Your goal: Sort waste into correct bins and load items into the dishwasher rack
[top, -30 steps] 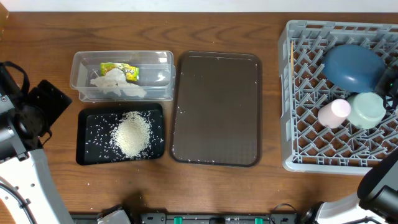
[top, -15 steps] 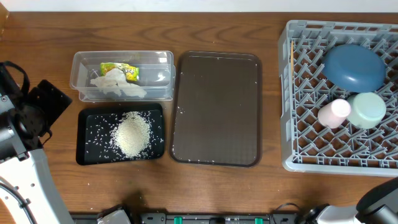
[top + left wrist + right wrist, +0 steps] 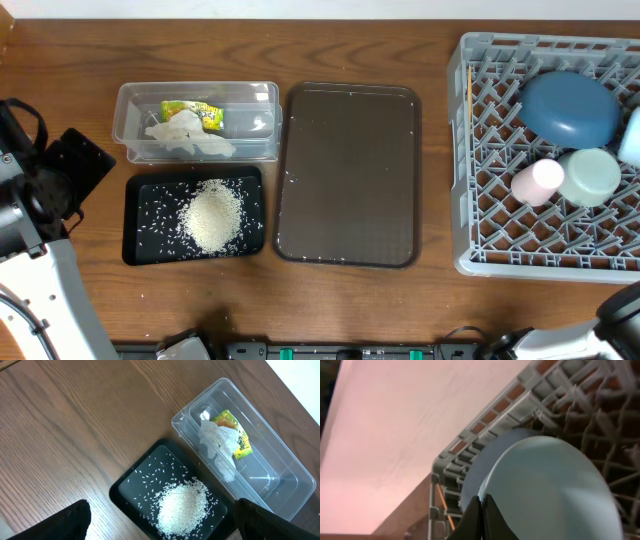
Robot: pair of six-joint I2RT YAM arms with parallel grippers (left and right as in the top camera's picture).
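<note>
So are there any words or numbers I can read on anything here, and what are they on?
Yellow-green wrapper in the clear tub: it has dark printed letters, but they are too small and blurred to read.
Black tray, brown tray, grey rack: no words, numbers or signs show on them.

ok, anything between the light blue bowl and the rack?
Nothing visible. The light blue bowl, pinched at its rim by the right gripper, is over the dishwasher rack, near its right side. The dark blue dish and mint bowl sit close beside it.
</note>
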